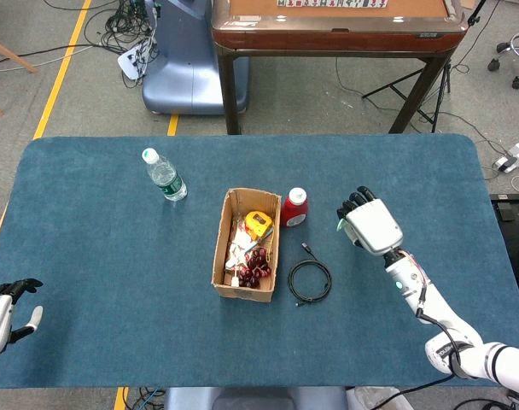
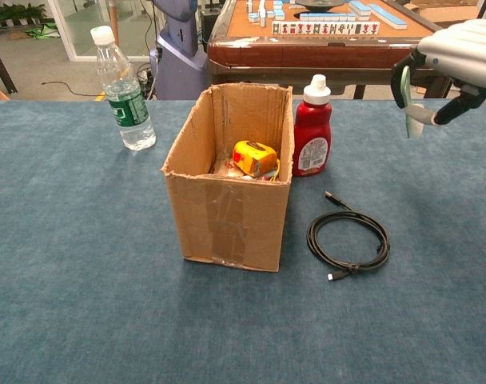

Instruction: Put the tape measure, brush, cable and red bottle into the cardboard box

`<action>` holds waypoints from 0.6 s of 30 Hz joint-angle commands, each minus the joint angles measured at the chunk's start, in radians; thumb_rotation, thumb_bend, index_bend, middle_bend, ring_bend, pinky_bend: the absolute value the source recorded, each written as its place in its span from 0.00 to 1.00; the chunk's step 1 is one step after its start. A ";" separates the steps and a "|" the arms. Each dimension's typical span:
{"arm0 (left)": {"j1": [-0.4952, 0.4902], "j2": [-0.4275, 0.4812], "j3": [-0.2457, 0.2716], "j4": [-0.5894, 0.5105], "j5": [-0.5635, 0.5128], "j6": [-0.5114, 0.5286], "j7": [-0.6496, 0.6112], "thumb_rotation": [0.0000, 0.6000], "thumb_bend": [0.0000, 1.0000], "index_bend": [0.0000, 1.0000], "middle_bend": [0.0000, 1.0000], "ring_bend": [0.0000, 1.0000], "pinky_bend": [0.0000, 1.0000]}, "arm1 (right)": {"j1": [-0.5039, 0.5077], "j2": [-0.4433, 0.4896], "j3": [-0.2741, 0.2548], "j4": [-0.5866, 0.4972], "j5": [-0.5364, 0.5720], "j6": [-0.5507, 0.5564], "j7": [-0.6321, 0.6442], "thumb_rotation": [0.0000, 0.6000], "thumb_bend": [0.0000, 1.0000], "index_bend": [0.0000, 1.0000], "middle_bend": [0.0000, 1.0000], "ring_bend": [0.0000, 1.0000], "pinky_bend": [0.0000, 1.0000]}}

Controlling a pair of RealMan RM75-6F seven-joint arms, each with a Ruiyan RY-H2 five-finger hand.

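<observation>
Where blue cloth (image 1: 97,256) covers the table, a cardboard box (image 2: 227,216) stands.

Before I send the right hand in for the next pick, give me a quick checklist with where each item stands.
1. Right hand empty: no, it holds the brush.
2. Red bottle upright beside the cardboard box, cap on: ok.
3. Cable coiled on the table, apart from the box: ok.
4. Tape measure already in the box: ok.
5. Brush in the box: no; it is in the right hand.
6. Left hand parked at the table's near-left edge, away from the work: ok.
</observation>
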 commanded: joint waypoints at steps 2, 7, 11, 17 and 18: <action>0.000 0.000 0.000 0.000 0.000 0.000 -0.001 1.00 0.35 0.34 0.41 0.35 0.55 | 0.025 0.036 0.034 -0.094 0.006 0.014 -0.077 1.00 0.50 0.78 0.47 0.30 0.23; 0.001 0.001 0.001 -0.002 0.003 0.002 -0.001 1.00 0.35 0.34 0.41 0.35 0.55 | 0.055 0.046 0.063 -0.168 0.026 0.004 -0.149 1.00 0.50 0.78 0.47 0.30 0.23; 0.001 0.001 0.000 -0.002 0.001 0.002 -0.003 1.00 0.35 0.34 0.41 0.35 0.55 | 0.084 0.040 0.085 -0.206 0.042 -0.006 -0.192 1.00 0.50 0.78 0.47 0.30 0.23; 0.002 0.004 0.001 -0.005 0.003 0.004 -0.008 1.00 0.35 0.34 0.41 0.35 0.55 | 0.141 0.002 0.115 -0.217 0.069 -0.033 -0.238 1.00 0.50 0.78 0.47 0.30 0.23; 0.002 0.004 0.001 -0.005 0.004 0.004 -0.009 1.00 0.35 0.34 0.41 0.35 0.55 | 0.151 -0.007 0.118 -0.213 0.075 -0.040 -0.246 1.00 0.50 0.78 0.47 0.30 0.23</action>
